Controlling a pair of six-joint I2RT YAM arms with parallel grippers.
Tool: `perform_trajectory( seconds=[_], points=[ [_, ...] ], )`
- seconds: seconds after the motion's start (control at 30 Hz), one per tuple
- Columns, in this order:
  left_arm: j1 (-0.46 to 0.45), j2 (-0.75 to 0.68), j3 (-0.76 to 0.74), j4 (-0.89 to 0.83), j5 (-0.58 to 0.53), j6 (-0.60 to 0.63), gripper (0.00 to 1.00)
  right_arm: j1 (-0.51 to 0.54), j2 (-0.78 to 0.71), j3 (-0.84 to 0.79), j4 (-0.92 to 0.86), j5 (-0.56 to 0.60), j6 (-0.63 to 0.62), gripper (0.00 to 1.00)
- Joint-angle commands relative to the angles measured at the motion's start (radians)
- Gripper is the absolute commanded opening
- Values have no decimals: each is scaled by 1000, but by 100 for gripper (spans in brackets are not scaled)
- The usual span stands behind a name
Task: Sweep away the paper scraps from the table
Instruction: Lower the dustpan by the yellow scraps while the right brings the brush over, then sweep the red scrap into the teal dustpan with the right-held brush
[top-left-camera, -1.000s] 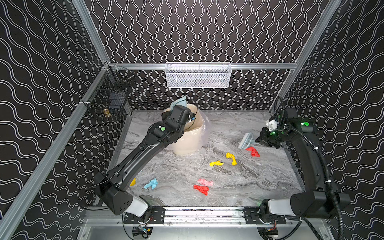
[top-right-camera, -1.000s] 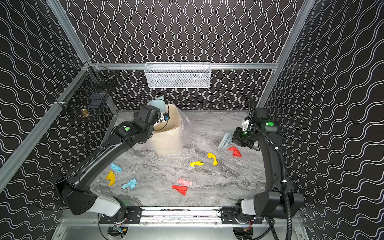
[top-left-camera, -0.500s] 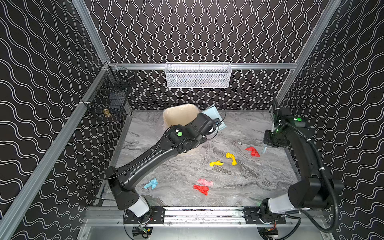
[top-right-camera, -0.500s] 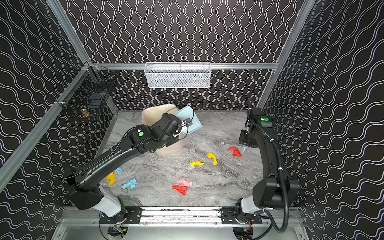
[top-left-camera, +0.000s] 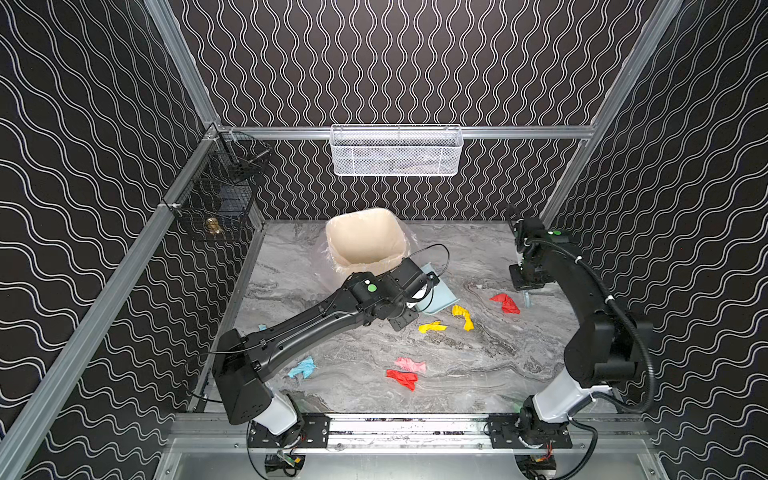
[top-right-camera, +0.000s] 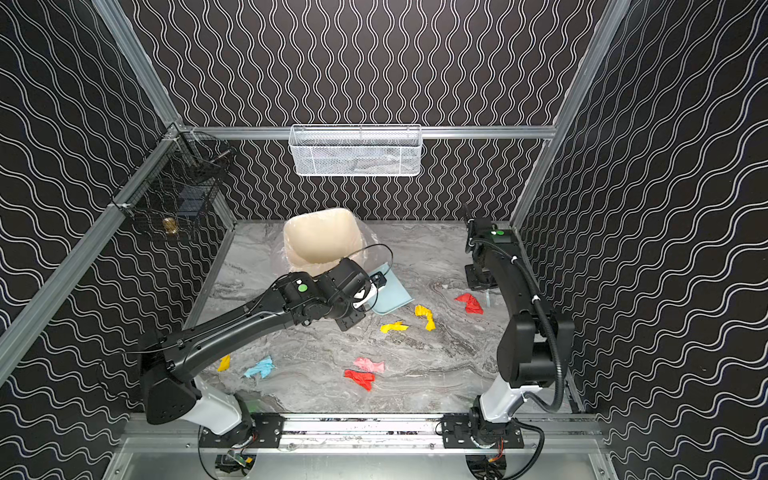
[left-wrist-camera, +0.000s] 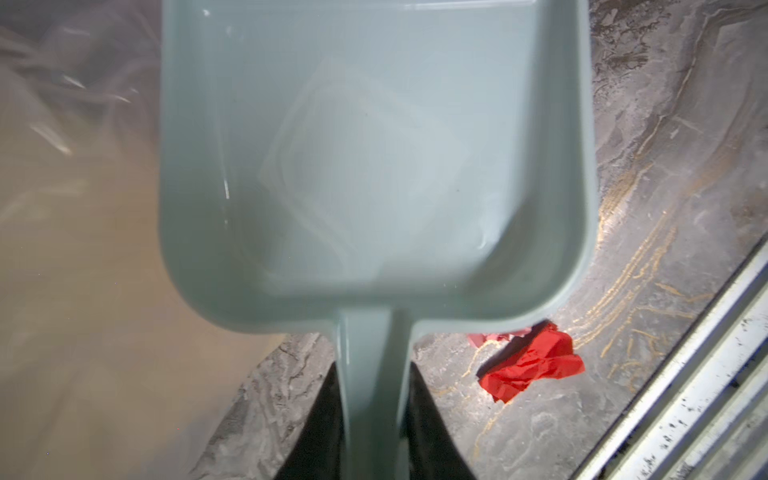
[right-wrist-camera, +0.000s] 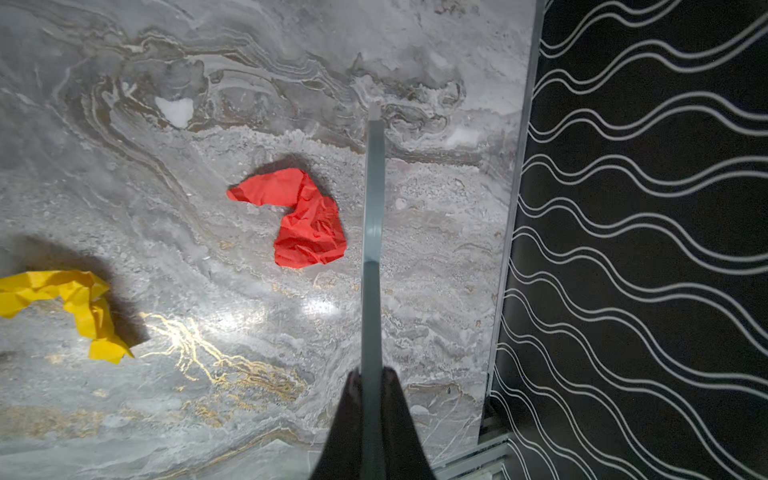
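on the table (top-left-camera: 478, 374), between bin and right wall: sweeping kit and litter, item by item
dustpan (left-wrist-camera: 374, 166): pale blue, empty; handle pinched between the fingers of the left gripper (left-wrist-camera: 372, 415); mouth points away from the arm toward the right half, probably to catch the next stroke; whether its lip touches the marble cannot be told
brush (right-wrist-camera: 372, 232): seen edge-on, handle clamped in the right gripper (right-wrist-camera: 372, 399); it stands on the wall side of a red scrap (right-wrist-camera: 307, 220), so a pull would likely drive that scrap toward the pan
paper scraps (top-left-camera: 432, 327): at least seven loose on the table, none in the pan; two yellow near the pan, pink (top-left-camera: 410, 364) just beside another red toward the front, light blue (top-left-camera: 303, 368) and yellow (top-right-camera: 224, 363) by the left arm
bin (top-left-camera: 365, 241): cream, clear liner, just behind the pan
change: a second ago the pan was tipped over the bin and the brush sat on the red scrap's bin side; now the pan is down beside the bin and the brush has crossed to the wall side; scraps unmoved
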Motion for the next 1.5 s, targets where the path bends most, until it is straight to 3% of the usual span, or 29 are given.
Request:
perform_trajectory(
  seconds=[0.0, 0.2, 0.9, 1.37, 1.47],
  points=[
    [-1, -16, -46, 52, 86, -51, 12, 32, 29, -21, 33, 57, -76, 0],
    [-1, -43, -117, 66, 112, -61, 12, 120, 43, -55, 33, 44, -131, 0],
    [-2, -106, -272, 93, 170, -84, 12, 408, -71, -118, -223, -67, -66, 0],
    [-52, -105, -327, 100, 187, -103, 12, 504, -144, -101, -312, -184, -27, 0],
    [-83, -81, -327, 100, 193, -103, 12, 501, -162, -89, -316, -147, -9, 0]
  ],
)
